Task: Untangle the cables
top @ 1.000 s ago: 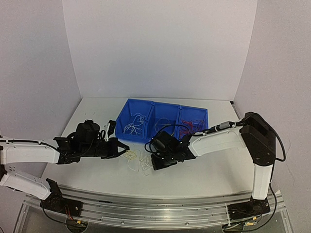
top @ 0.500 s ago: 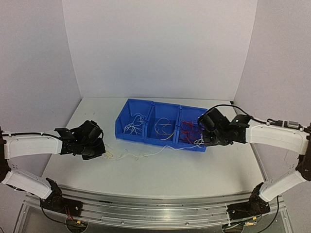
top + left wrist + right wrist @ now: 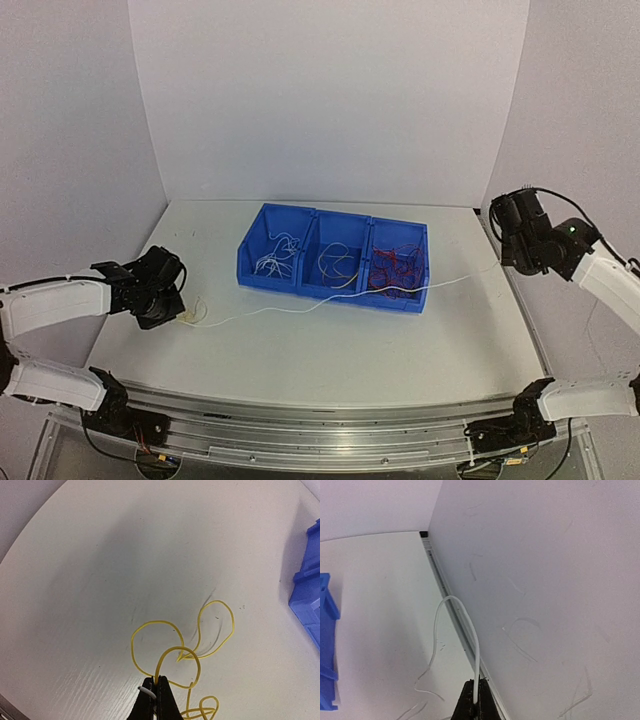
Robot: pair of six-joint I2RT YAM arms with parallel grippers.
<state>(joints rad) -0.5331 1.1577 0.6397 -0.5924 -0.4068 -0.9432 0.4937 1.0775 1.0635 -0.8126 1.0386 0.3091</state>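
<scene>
In front of the blue bin (image 3: 330, 260), the white cable (image 3: 330, 303) stretches out, its left end still caught at the left gripper. The right gripper (image 3: 475, 700) pinches it right of the bin. Left of the bin, the left gripper (image 3: 156, 700) clamps the yellow cable (image 3: 156, 622), whose loops probably need separating.
</scene>
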